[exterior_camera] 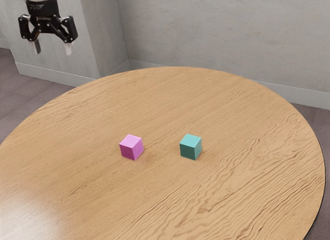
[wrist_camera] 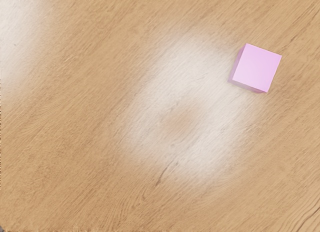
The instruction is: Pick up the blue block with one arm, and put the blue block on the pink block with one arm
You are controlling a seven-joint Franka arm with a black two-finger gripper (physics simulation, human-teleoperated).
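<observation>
Grey plaster walls (exterior_camera: 216,28) and a dull floor (exterior_camera: 31,90) close in behind a round wooden table (exterior_camera: 258,111) that takes up most of the exterior view. High in the upper left of that frame hangs the black gripper (exterior_camera: 52,49). Its two fingers point down and stand clearly apart with nothing between them. It is well above the tabletop and well apart from both blocks.

Near the middle of the frame the pink block (exterior_camera: 131,147) rests flat on the wood. To its right, near but not touching, sits the blue block (exterior_camera: 191,146), which reads more teal than blue. Both stand square on one face with bare wood all round. The fingers could therefore come straight down on either side of the blue block without brushing its neighbour, and that gap is probably why a top-down grasp would suit. Nothing is stacked, so the task looks to be at its very start, with the pick not yet begun.

From the wrist view the camera looks down on the table (wrist_camera: 75,142), with wood grain running across it and a pale patch of glare (wrist_camera: 185,117) under the hand. The pink block (wrist_camera: 256,67) lies off to one side of that patch, seen from above with a little of one side face showing. Judging from this, the hand is closer to the pink block than to the one it must fetch. The next move therefore calls for travel across and beyond the pink block, then a descent with the fingers wide.
</observation>
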